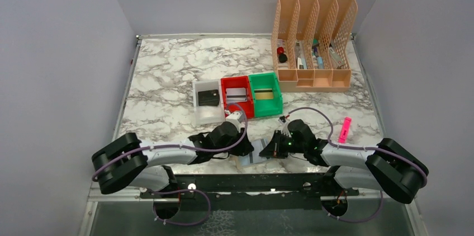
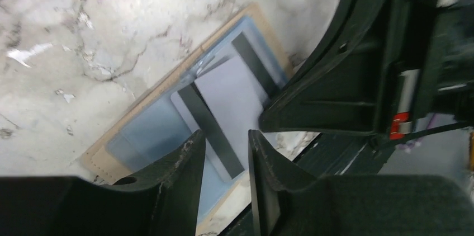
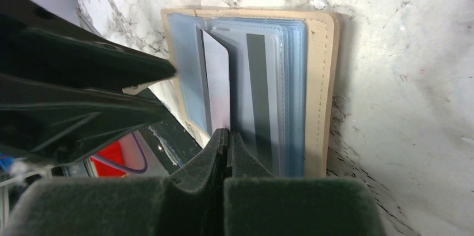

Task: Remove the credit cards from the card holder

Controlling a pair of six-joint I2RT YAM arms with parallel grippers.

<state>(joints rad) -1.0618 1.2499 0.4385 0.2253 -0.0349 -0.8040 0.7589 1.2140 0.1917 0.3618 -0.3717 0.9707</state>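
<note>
- The card holder (image 1: pixel 254 154) lies open on the marble tabletop (image 1: pixel 167 79) at the lower middle of the overhead view, close to the near edge and between the two tools.
- In the right wrist view its tan stitched rim (image 3: pixel 320 90) frames a blue-grey inside with a stack of clear sleeves (image 3: pixel 285 79).
- A silvery grey card (image 3: pixel 217 82) stands tilted up out of the sleeves, its long edge raised off the holder.
- The right tool (image 3: pixel 226 135) has its fingers pressed together, with no gap, on the near end of that card.
- In the left wrist view the same card (image 2: pixel 232 93) shows a dark stripe, and the right tool's tip (image 2: pixel 268 116) meets its corner at the centre right of the frame.
- The left tool (image 2: pixel 224 138) has its fingers apart at the bottom of that frame, low over the card's other end and the holder's blue-grey inside. I cannot tell whether they touch it.
- Above the holder in the overhead view sit three trays side by side. The white tray (image 1: pixel 204 116) holds a black card (image 1: pixel 208 98), the red tray (image 1: pixel 237 81) a pale card (image 1: pixel 237 95), and the green tray (image 1: pixel 265 78) a tan card (image 1: pixel 265 94).
- A peach file rack (image 1: pixel 316 23) stands at the upper right, and a pink marker (image 1: pixel 344 130) lies at the right.
</note>
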